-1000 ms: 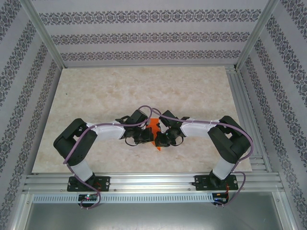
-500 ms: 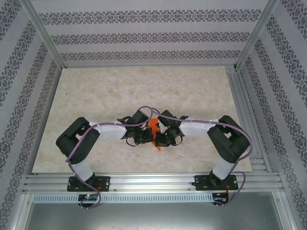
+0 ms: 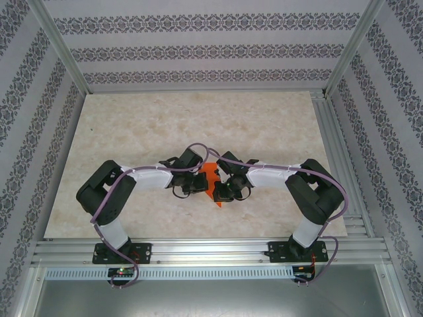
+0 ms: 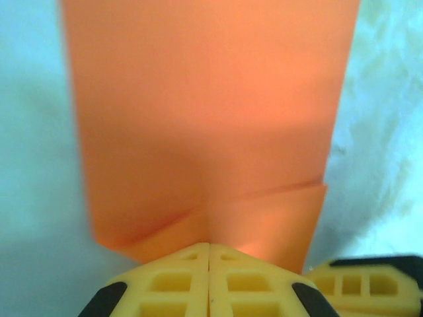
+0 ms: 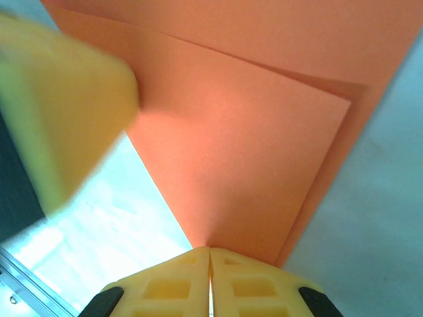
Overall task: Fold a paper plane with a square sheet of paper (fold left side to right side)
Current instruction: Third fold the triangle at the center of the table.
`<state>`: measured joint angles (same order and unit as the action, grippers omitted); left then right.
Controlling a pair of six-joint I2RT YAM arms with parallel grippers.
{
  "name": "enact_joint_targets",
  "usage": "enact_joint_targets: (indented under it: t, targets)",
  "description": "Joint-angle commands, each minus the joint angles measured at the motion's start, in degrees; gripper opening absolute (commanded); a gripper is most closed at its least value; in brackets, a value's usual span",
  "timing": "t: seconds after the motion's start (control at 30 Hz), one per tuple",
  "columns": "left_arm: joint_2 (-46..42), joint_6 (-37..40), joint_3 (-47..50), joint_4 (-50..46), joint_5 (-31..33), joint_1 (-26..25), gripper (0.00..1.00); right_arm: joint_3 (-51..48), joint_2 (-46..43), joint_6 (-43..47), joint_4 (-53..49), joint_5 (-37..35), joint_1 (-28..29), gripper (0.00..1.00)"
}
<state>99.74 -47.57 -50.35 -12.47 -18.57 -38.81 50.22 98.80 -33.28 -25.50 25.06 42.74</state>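
You have the paper [image 4: 211, 99] partly folded, more folds remaining; left gripper [image 4: 209, 247] slides over it and right gripper [image 5: 209, 249] pinches it.

Setting: a robotics lab test cell. Evidence:
- The table [image 3: 198, 119] has a marble-print top and is enclosed by a bare aluminium extrusion frame [image 3: 61, 49].
- Wall panels [image 3: 198, 49] with a printed repeat pattern stand on three sides.
- The left arm [image 3: 107, 193] and right arm [image 3: 310, 191] are bolted to a slotted rail [image 3: 211, 249] at the near edge.
- Purple cables [image 3: 195, 146] run exposed along the links.
- The left end effector [image 4: 209, 246] and right end effector [image 5: 209, 249] have moulded yellow plastic fingers with black trim.
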Motion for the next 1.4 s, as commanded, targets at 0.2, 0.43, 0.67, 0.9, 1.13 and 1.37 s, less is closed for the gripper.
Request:
enact_joint_targets:
  t: [0.2, 0.43, 0.67, 0.9, 1.13, 1.37]
  targets:
    - [3.25, 7.39, -2.19, -2.86, 9.26, 9.39, 0.09, -1.88, 2.49, 1.11, -6.93, -5.46, 0.51, 0.09]
    - [1.79, 9.28, -1.77, -3.67, 8.92, 12.62, 0.09, -1.88, 2.36, 1.02, -6.77, -5.60, 0.45, 0.09]
    - [-7.01, 9.33, 0.00, -4.15, 4.56, 12.89, 0.10, -1.57, 2.59, 1.12, -6.50, -5.33, 0.43, 0.09]
    - [-11.78, 4.76, 4.55, 0.52, -1.86, 6.66, 0.10, -1.44, 2.86, 1.37, -6.47, -5.11, 0.40, 0.09]
    - [-7.33, 0.37, 4.12, 5.96, -1.64, -0.94, 0.09, -1.35, 3.11, 1.40, -6.52, -5.24, 0.37, 0.09]
    - [-1.88, 0.64, 3.85, 7.39, 0.90, -1.37, 0.08, -1.44, 3.15, 1.51, -6.40, -5.20, 0.33, 0.09]
